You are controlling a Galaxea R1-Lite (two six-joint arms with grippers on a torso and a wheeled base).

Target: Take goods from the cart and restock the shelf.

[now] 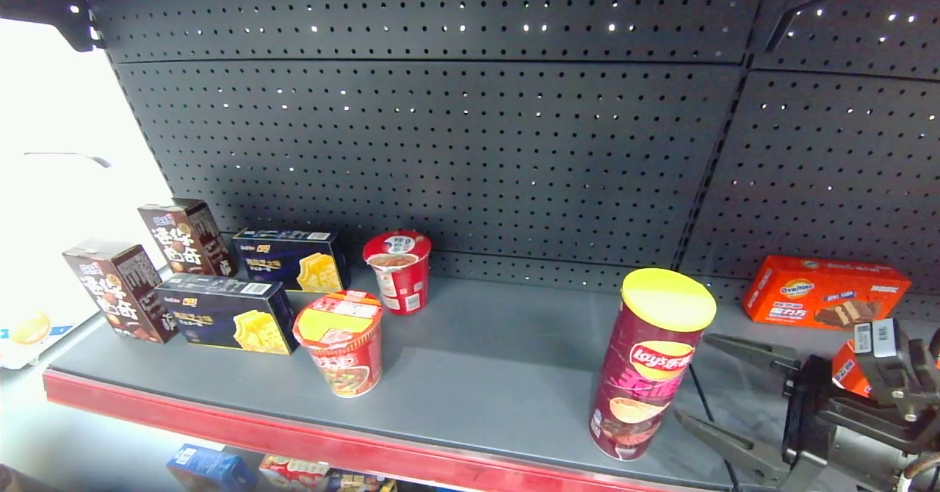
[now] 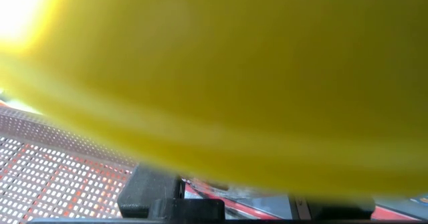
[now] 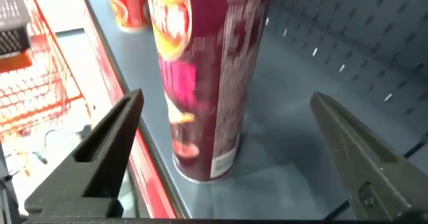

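**Head view.** Item: chips can [image 1: 650, 363], upright on the shelf [image 1: 485, 360], close to the red front lip [image 1: 294, 433]. It stood well apart from the noodle cups [image 1: 341, 341] and boxes [image 1: 228, 312] further left. My right gripper [image 1: 694, 379]: released and spread wide, level with the can's lower half, one fingertip [image 1: 716, 341] just beside its wall.

**Left wrist view.** Item: a yellow surface [image 2: 221, 77] hard against the camera, identity unclear, with cart mesh [image 2: 60, 177] beneath. My gripper on that arm: clenched, most likely on something.

**Right wrist view.** Item: the can between my open jaws, touching neither so far as I could see, its base near the lip.

**Risk noted.** The can was tall, narrow-based and near the edge. A sideways drift while backing out could clip it. It might then topple over the lip or roll into the cups.
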